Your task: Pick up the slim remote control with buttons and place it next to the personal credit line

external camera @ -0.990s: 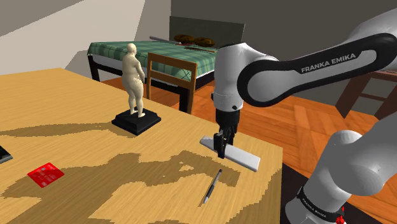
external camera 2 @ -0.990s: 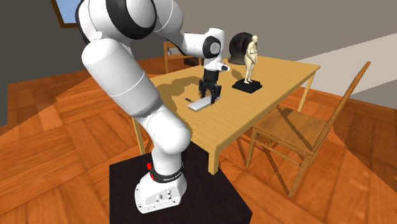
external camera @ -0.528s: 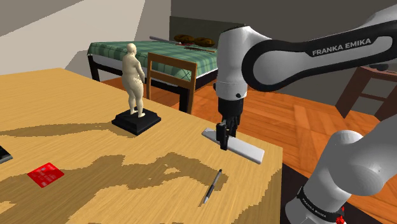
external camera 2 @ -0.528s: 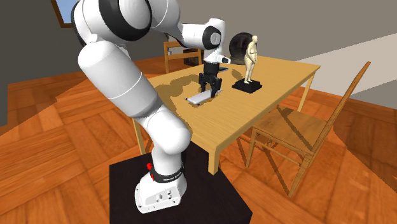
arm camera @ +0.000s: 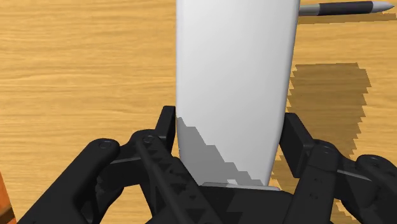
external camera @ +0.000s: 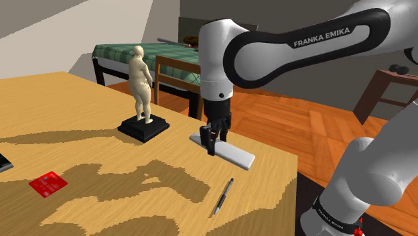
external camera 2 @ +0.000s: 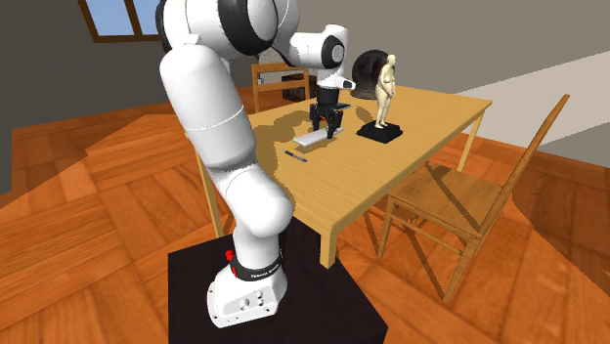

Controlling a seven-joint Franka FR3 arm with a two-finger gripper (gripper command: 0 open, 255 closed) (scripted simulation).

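Gripping the pale grey slim remote (external camera: 232, 156) by one end, the black claw (external camera: 213, 142) holds it over the wooden counter (external camera: 80, 121), between the statuette (external camera: 142, 94) and the pen (external camera: 222, 196), well apart from the red card (external camera: 48, 183).

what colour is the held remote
The slim flat remote is plain pale grey, no pattern; best seen in the wrist view.
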